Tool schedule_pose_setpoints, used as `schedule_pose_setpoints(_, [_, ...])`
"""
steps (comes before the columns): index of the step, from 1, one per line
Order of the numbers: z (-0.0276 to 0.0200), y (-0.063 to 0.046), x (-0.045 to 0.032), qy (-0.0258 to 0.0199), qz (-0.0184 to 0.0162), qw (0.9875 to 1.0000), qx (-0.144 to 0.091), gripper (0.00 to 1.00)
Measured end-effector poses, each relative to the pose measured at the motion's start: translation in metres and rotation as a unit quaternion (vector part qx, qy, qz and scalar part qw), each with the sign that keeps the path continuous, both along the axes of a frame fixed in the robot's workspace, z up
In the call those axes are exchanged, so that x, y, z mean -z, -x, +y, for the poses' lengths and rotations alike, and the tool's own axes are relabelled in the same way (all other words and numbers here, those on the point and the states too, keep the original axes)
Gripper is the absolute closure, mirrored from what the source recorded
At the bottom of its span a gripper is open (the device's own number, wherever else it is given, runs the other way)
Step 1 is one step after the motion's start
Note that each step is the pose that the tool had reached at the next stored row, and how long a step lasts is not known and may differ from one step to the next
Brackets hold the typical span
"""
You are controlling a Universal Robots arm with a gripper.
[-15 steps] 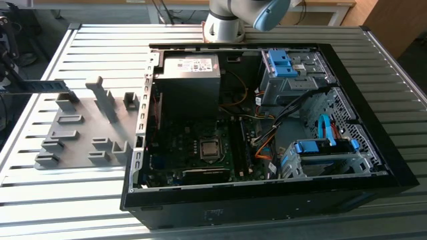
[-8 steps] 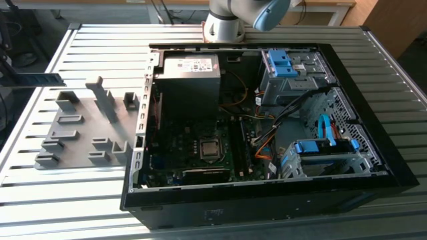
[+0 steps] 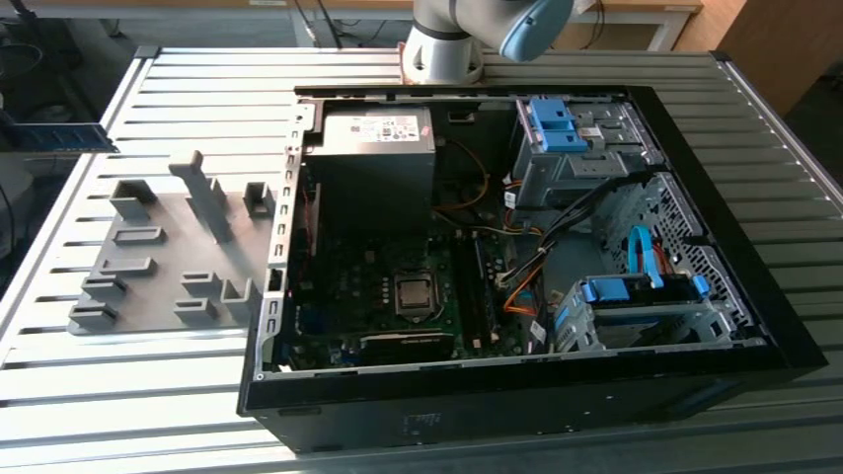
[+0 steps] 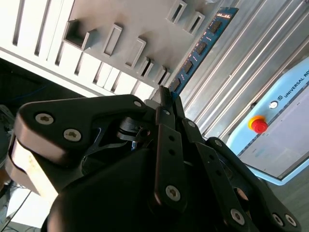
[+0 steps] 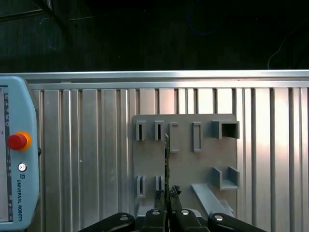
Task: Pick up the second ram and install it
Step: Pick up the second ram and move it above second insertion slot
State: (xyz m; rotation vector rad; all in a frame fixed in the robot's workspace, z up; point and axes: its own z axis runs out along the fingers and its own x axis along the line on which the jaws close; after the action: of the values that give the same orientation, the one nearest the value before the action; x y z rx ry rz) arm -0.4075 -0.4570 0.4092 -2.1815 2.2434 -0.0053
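Observation:
My gripper is shut on the second ram, a thin blue-green board with a row of black chips that sticks out past the fingertips. In the first wrist view the ram shows edge-on, rising from the gripper with the grey slotted holder behind it. At the exterior view's far left edge the ram hangs level, above and apart from the holder. The open computer case lies to the exterior view's right, its motherboard exposed.
A teach pendant with a red stop button lies on the slatted metal table beside the holder. The arm's base stands behind the case. Drive cages with blue clips and loose cables fill the case's right side.

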Motion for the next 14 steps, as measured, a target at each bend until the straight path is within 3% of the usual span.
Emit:
schedule_pose_setpoints(6, [0.0001,-0.001,-0.0003,0.0002,0.0002,1.0,0.0,0.86])
schedule_pose_setpoints(14, [0.0,-0.022,0.0002,0.0,0.0,1.0,0.0,0.86])
